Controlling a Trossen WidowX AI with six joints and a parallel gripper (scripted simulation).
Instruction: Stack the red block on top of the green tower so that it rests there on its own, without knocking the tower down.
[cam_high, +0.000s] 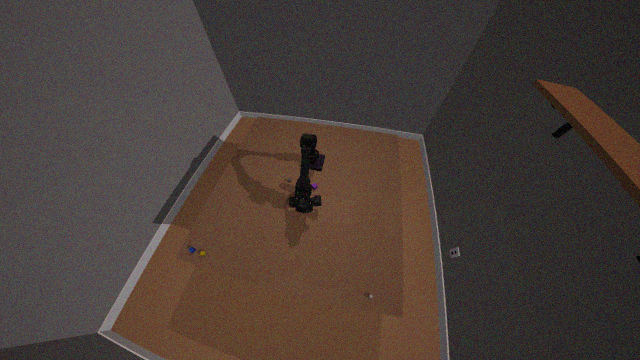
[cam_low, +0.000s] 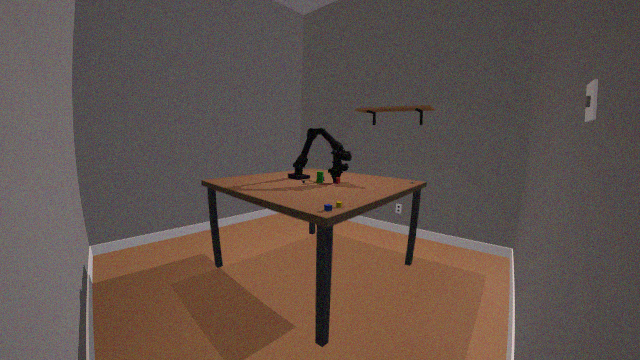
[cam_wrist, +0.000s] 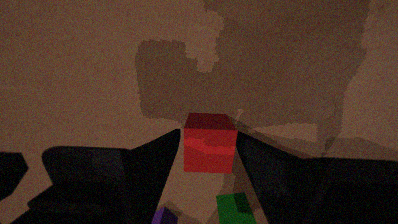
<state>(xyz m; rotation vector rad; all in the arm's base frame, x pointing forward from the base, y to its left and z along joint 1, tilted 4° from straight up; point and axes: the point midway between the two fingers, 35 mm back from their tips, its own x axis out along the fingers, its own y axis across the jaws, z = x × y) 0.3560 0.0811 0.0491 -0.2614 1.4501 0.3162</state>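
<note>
Block (cam_low: 338, 180) (cam_wrist: 210, 150), red, btwn tips of tool (cam_low: 336, 181) (cam_wrist: 207, 134), nr grn tower (cam_low: 320, 177) (cam_wrist: 234, 211)

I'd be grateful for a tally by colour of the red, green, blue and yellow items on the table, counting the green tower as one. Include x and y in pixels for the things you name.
Red block (cam_low: 338, 180) (cam_wrist: 209, 150): 1
Green tower (cam_low: 320, 177) (cam_wrist: 234, 210): 1
Blue block (cam_high: 192, 249) (cam_low: 328, 207): 1
Yellow block (cam_high: 202, 253) (cam_low: 339, 204): 1
Total: 4
</note>
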